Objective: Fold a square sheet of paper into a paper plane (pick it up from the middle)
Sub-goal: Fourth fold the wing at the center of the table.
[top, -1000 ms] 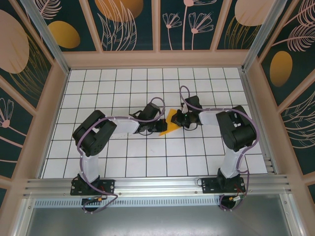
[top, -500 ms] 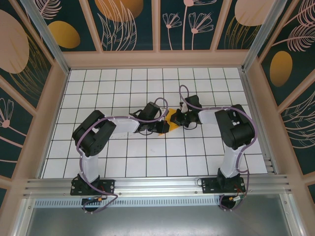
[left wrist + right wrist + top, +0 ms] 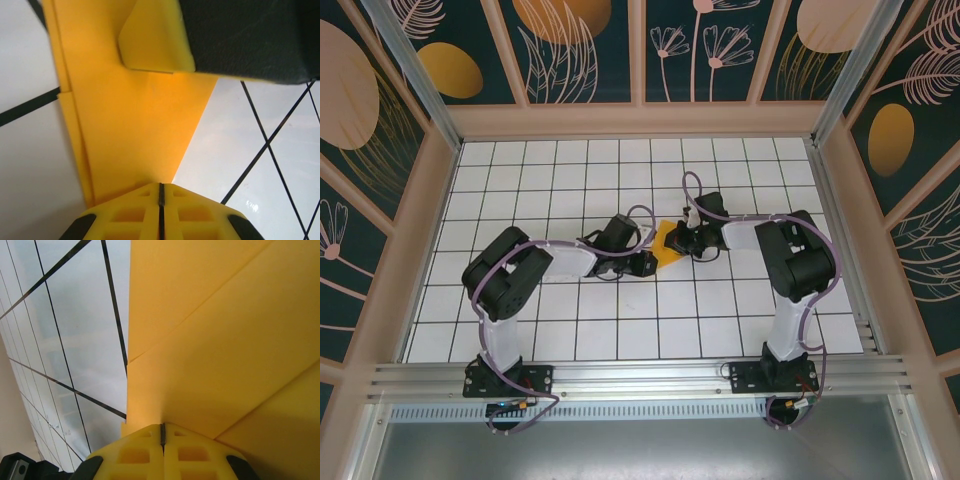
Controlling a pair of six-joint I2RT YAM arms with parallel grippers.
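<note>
Both tools are on the sheet. The left tool [image 3: 160, 195] has its pads closed flush with a tight seam, pressing on the near tip of the folded orange-yellow paper sheet [image 3: 135, 125]. Just ahead of that tool the sheet fans out, and its left edge shows two stacked layers slightly offset. At the far end, a yellow pad [image 3: 156, 40] of the right tool [image 3: 162, 434] sits on the sheet's edge. The right tool is likewise shut and pressing on the sheet, with crease lines running diagonally away from its tips. Beyond both is the white gridded tabletop [image 3: 75, 340]; I can't tell whether the sheet touches it. From above, the sheet is a small wedge between the two tools, which are nearly tip to tip. My read: mid-fold, with both tools pressing the half-made shape to set a crease. To do it well, keep both tools pressed firmly and move the tools in sync so the thin paper neither tears nor buckles. Line up those offset layers before pressing. Release one side only once the sheet lies flat.
</note>
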